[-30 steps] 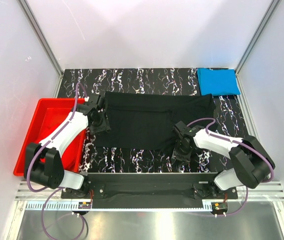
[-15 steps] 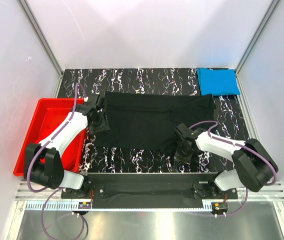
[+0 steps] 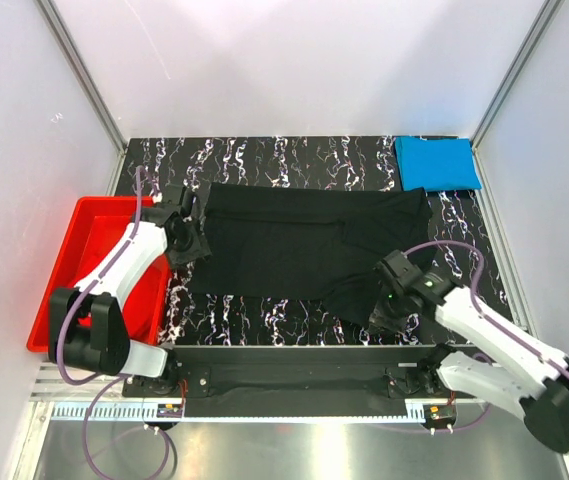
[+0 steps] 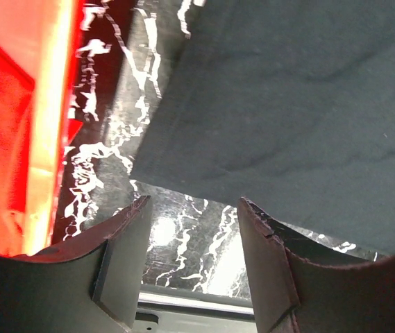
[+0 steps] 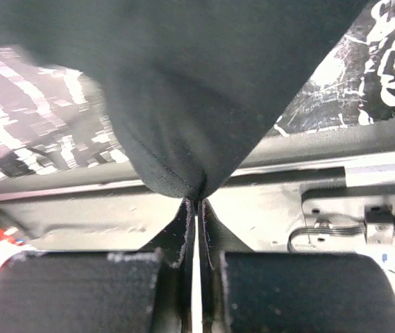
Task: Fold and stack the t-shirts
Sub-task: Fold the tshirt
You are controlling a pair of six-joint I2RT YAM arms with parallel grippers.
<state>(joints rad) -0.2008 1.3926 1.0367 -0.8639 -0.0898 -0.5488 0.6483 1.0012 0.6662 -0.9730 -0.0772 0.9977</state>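
Since a second ago, the right gripper [image 5: 196, 205] has been lifted and moved a little away from the tub with a corner of the black t-shirt [image 3: 284, 240] in it. Its fingers are now pinched fully together on a small fold of that hem, at the near corner farthest from the red tub [image 3: 52, 290]. The left gripper [image 4: 191, 208] has been shifted a little toward the tub, and its fingers are held apart with nothing between them, just above the hem. The shirt is laid out flat beside the tub, one edge near the tub's wall, with the pinched corner lifted and bunched. Soft, light, limp cloth is judged here: no shape will be kept, anything unsupported will sag and drag, and a thin pinch could slip out if it is pulled fast. A hold is best taken at hems and corners, with the matching tub-side corner taken by the left fingers so that the fold is carried evenly. The blue t-shirt [image 3: 436, 163] is already folded and lies well apart from the tub, at the opposite far corner. The table [image 3: 294, 155] is smooth, dark and marbled, so the cloth should slide on it easily. It is hemmed in by white walls, and little bare surface is left beyond the shirt on the side away from the tub.
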